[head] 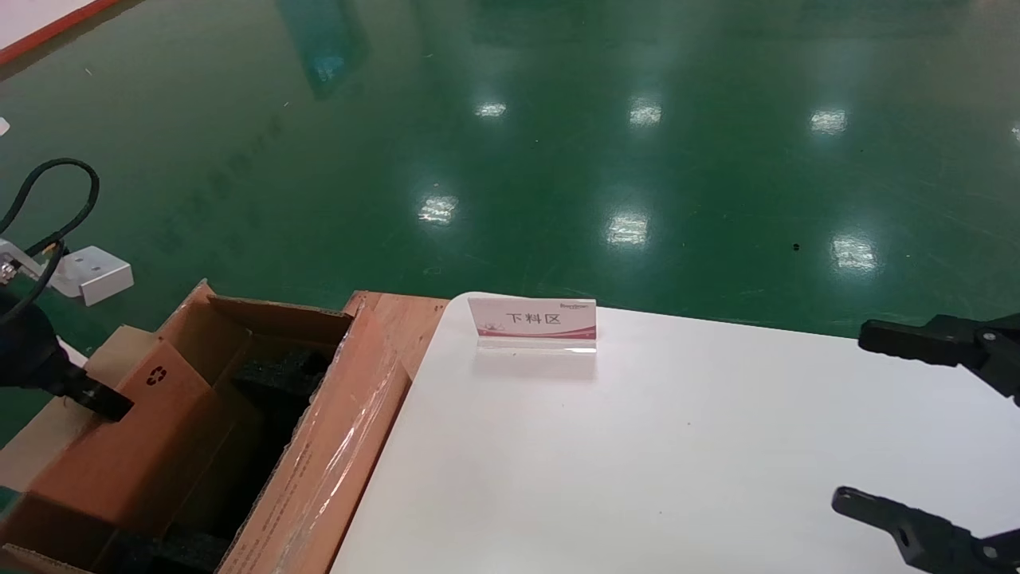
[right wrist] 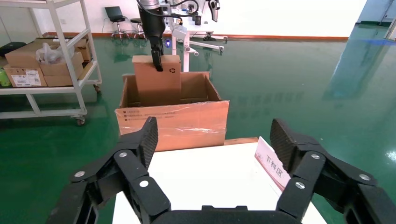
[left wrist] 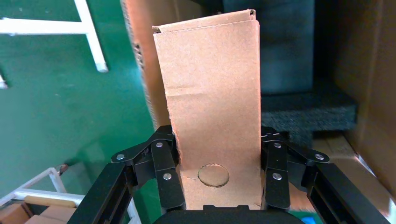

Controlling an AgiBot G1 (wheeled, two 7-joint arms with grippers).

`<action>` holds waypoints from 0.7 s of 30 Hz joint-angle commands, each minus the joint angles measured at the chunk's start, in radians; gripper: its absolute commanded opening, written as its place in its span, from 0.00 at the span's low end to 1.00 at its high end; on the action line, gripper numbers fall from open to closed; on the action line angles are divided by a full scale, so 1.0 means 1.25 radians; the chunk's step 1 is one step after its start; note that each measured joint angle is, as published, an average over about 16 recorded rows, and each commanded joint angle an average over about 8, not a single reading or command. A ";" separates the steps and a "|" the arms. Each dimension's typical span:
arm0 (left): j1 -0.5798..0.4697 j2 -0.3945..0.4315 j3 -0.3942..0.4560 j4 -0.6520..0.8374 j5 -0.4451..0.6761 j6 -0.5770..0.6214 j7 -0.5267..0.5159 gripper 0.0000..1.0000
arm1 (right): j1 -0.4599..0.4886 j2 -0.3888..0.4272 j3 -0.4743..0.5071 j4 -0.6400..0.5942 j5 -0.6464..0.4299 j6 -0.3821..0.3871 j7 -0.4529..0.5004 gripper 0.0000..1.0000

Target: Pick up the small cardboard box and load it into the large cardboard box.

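Observation:
My left gripper (head: 100,399) is shut on the small cardboard box (head: 135,446), gripping its upper edge near the black recycling symbol. The box hangs on edge with its lower part inside the open large cardboard box (head: 335,454), along the carton's left side. In the left wrist view the fingers (left wrist: 166,158) clamp both faces of the small box (left wrist: 212,93), with black foam (left wrist: 303,112) below it. The right wrist view shows the small box (right wrist: 156,81) standing up out of the carton (right wrist: 173,123). My right gripper (head: 884,422) is open over the table's right edge, holding nothing.
A white table (head: 677,446) stands right of the carton and carries a pink-and-white sign (head: 532,323) at its far edge. A wooden board (head: 402,319) lies between carton and table. A white bracket (head: 92,271) sits on my left arm. A shelf cart with boxes (right wrist: 42,60) stands beyond.

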 commanded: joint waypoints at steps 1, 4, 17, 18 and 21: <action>0.009 0.000 0.002 0.004 0.011 -0.016 -0.005 0.00 | 0.000 0.000 0.000 0.000 0.000 0.000 0.000 1.00; 0.021 0.000 0.004 0.015 0.018 -0.034 -0.005 0.00 | 0.000 0.000 0.000 0.000 0.000 0.000 0.000 1.00; 0.089 0.012 0.012 0.049 0.025 -0.094 -0.018 0.00 | 0.000 0.000 -0.001 0.000 0.000 0.000 0.000 1.00; 0.095 0.014 0.013 0.051 0.026 -0.099 -0.020 0.00 | 0.000 0.000 -0.001 0.000 0.001 0.000 0.000 1.00; 0.113 0.018 0.015 0.058 0.027 -0.113 -0.026 0.00 | 0.000 0.000 -0.001 0.000 0.001 0.000 0.000 1.00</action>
